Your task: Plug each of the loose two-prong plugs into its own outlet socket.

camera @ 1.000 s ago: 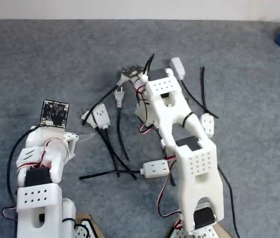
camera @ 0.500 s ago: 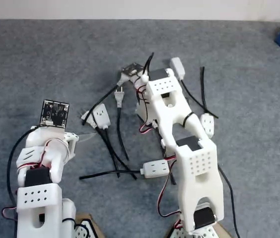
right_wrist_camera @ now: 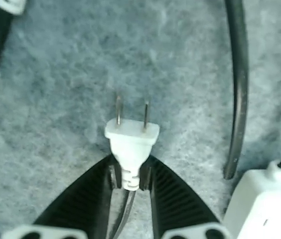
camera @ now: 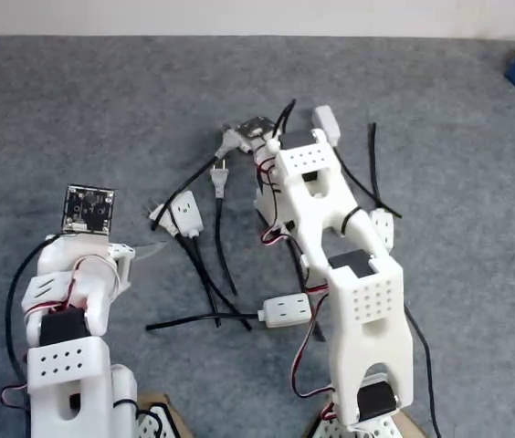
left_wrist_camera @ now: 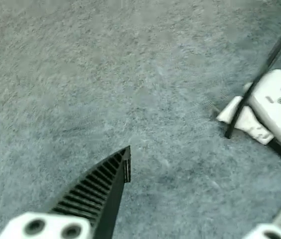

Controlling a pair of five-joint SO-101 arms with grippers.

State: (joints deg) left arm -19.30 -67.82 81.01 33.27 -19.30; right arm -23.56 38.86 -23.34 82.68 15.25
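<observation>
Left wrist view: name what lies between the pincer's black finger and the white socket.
In the left wrist view, bare grey carpet, then a white plug against the near side of the outlet socket, with a black cord crossing over the plug.

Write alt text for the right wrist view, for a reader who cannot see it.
The right claw grips a white two-prong plug by the neck behind its head, with the prongs pointing away from the claw over grey carpet. A black cable lies beside it, and the corner of a white outlet socket sits close by.
</observation>
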